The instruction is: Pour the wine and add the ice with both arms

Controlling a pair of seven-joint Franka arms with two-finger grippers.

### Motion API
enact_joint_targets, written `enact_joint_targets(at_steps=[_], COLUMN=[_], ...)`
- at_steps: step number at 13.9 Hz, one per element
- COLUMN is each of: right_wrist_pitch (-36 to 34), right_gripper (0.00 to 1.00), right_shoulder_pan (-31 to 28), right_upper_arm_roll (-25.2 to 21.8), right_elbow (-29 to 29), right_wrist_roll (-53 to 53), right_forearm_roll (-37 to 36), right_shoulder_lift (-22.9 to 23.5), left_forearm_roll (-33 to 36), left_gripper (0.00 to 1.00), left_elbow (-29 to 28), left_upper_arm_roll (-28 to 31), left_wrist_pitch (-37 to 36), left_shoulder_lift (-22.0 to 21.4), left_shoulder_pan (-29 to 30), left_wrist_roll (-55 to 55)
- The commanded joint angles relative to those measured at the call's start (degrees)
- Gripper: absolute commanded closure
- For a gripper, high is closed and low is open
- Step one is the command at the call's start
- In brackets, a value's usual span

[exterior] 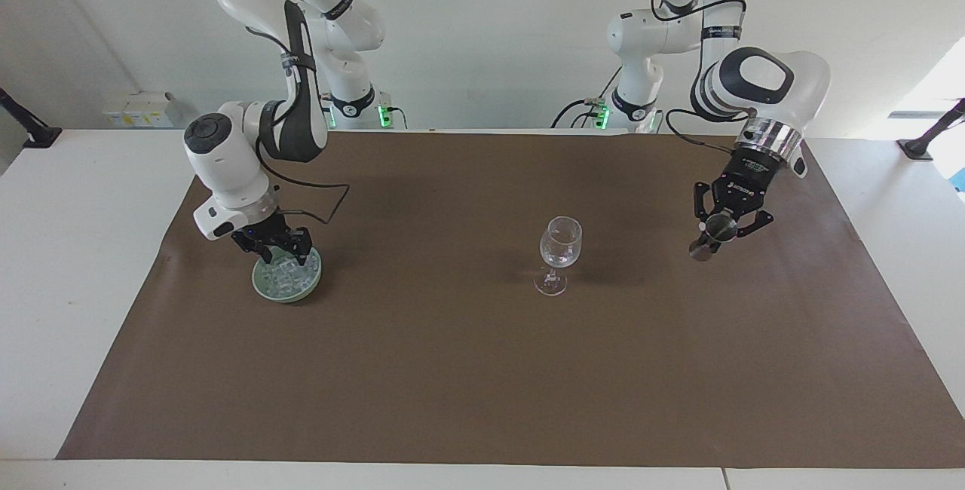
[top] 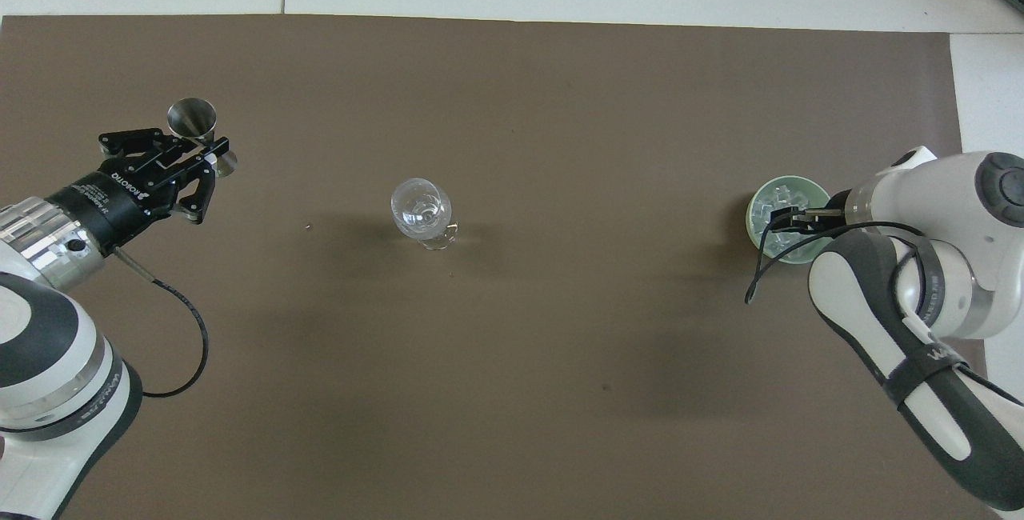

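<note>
Bright, even light falls from above. Soft, faint shadows lie on the brown mat (exterior: 467, 369) beside the glass (exterior: 560, 243) and the bowl (exterior: 286, 279). Daylight glares at one window edge (exterior: 938, 83). Both views are sharp, with no visible edge distortion.

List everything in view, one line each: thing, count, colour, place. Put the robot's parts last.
Glass: one, clear, upright on the mat near its middle.
Bowl: one, pale green, on the mat toward the right arm's end.
Ice: a heap, clear, in the bowl.
Jigger: one, silver, tilted, held in the left end effector over the mat toward the left arm's end.
Mat: one, brown, covering most of the table.
Table: one, white, under the mat.
Left end effector: one, black, shut on the jigger.
Right end effector: one, black, down in the bowl at the ice.
Arms: two, white, reaching in from the robots' end.
</note>
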Motion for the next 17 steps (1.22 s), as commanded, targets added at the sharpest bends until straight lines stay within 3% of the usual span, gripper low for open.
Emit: enact_joint_targets(at_steps=[1, 10, 11, 12, 14, 17], right_wrist_pitch=[3.18, 5.91, 5.91, 5.65, 5.48, 4.95], right_gripper=[0.36, 0.37, 0.42, 0.57, 1.0, 1.0], right_shoulder_pan=[-0.61, -0.25, -0.25, -0.25, -0.08, 0.01], right_upper_arm_roll=[0.45, 0.45, 0.45, 0.45, 0.45, 0.54], right_elbow=[-1.15, -1.33, -1.33, -1.33, -1.15, -0.97], right_wrist_roll=[-1.28, -1.19, -1.19, -1.19, -0.67, -0.93], right_forearm_roll=[0.02, 0.02, 0.02, 0.02, 0.02, 0.02], right_shoulder_lift=[0.0, 1.14, 1.14, 1.14, 0.88, -0.61], left_forearm_roll=[1.27, 2.5, 2.33, 1.72, -4.66, -6.55], left_gripper=[1.0, 1.0, 1.0, 1.0, 1.0, 1.0], left_elbow=[-3.05, -3.39, -3.4, -3.31, -3.22, -3.4], left_upper_arm_roll=[-0.26, -0.35, -0.44, -0.44, -0.44, -0.44], left_wrist_pitch=[-2.13, -5.82, -5.91, -6.26, -9.67, -12.76], left_shoulder_lift=[-1.76, 4.56, 6.14, 7.28, 9.74, 10.55], left_shoulder_pan=[2.89, 10.72, 10.99, 11.08, 11.16, 12.21], left_wrist_roll=[-4.04, 1.57, 2.88, 6.46, 13.93, 19.41])
